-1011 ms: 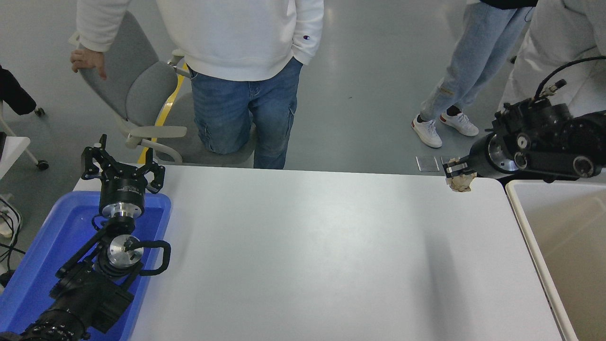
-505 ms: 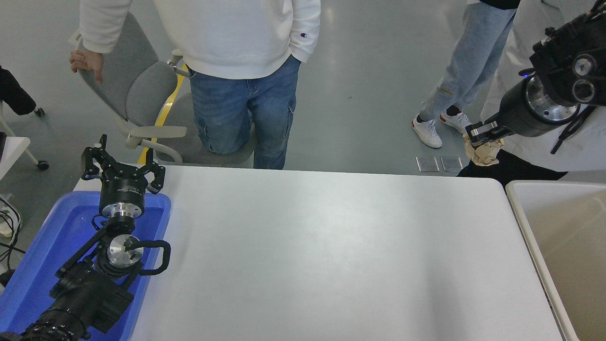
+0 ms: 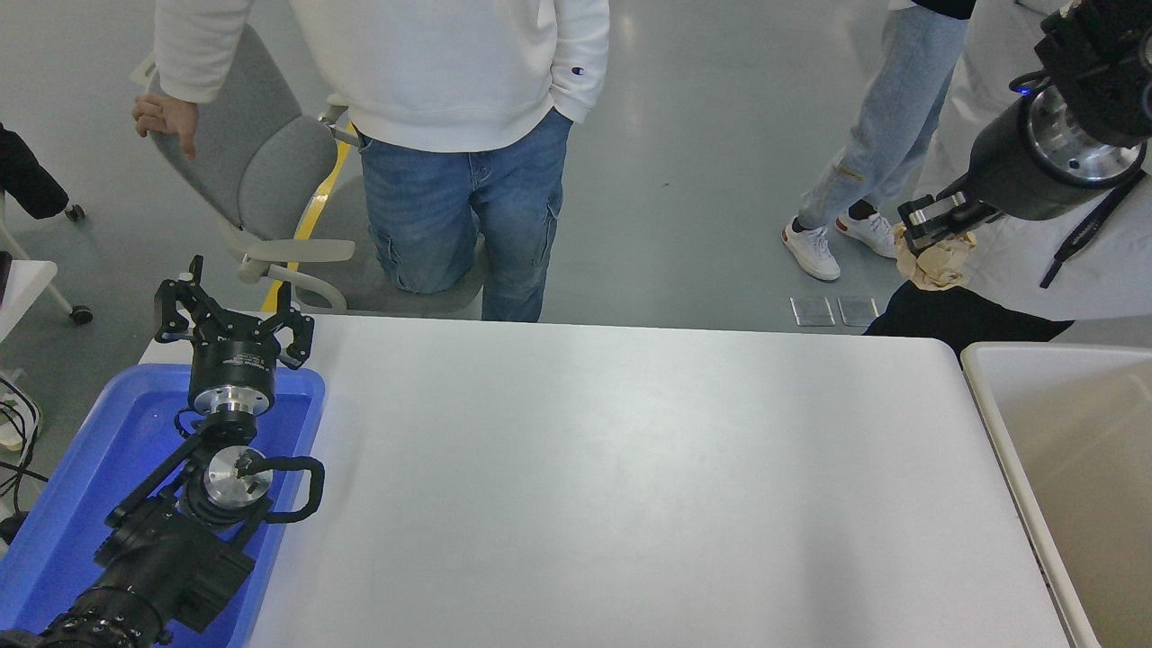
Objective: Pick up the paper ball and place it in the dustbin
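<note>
Counting first: one paper ball (image 3: 938,261), one dustbin (image 3: 994,396), one blue tray (image 3: 54,504), two robot arms, three people at the far side.

Paper ball was off the table, held in the air past the far right corner, above the floor and in front of a dark shape at the table's edge. It was pinched between the fingers of the right gripper (image 3: 931,229), which were pressed onto the top of the wad; the crumpled tan bulk hung below them. The ball sat up and to the left of the dustbin's near corner, not over its opening.

Dustbin stood against the white table (image 3: 612,486) on its right side, only its left wall, pale rim and cream inside in view.

Left gripper (image 3: 232,310) was parked at lower left over the blue tray, fingers spread wide, pointing away from the camera.

One person in a white sweatshirt (image 3: 450,63) and jeans stood at the far edge, a hand (image 3: 166,117) resting on a grey office chair (image 3: 252,171). A second person in light jeans and white shoes (image 3: 837,243) stood further right. Two small square plates (image 3: 835,311) lay in the floor near the shoes.

Right arm entered from the upper right, wrist angled down and to the left, a silver ring behind the gripper body.
</note>
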Motion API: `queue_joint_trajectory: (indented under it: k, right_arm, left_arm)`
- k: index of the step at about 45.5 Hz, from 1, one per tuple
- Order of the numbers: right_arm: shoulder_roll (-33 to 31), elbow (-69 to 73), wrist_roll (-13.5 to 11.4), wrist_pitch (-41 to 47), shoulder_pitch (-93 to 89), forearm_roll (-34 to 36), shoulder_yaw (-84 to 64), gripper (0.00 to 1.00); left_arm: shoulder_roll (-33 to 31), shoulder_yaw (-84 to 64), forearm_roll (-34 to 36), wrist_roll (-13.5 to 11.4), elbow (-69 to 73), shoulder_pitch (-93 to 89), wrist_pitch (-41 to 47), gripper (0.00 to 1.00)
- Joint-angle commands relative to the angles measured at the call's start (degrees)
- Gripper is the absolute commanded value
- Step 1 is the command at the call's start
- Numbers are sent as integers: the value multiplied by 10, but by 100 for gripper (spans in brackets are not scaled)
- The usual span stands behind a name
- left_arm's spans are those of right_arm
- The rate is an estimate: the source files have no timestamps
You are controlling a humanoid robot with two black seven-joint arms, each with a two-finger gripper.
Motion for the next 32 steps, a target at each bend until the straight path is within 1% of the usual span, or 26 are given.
queue_joint_trajectory:
  k: [1, 17, 32]
  right_arm:
    - [-10, 1, 0, 13, 22, 3, 2, 0]
    - [-83, -17, -4, 4, 24, 2, 4, 0]
    - [-142, -81, -5, -11, 3, 2, 9, 0]
  left_arm:
    - [0, 0, 0, 0, 0, 0, 0, 99]
    - [0, 0, 0, 0, 0, 0, 0, 99]
    - [0, 0, 0, 0, 0, 0, 0, 99]
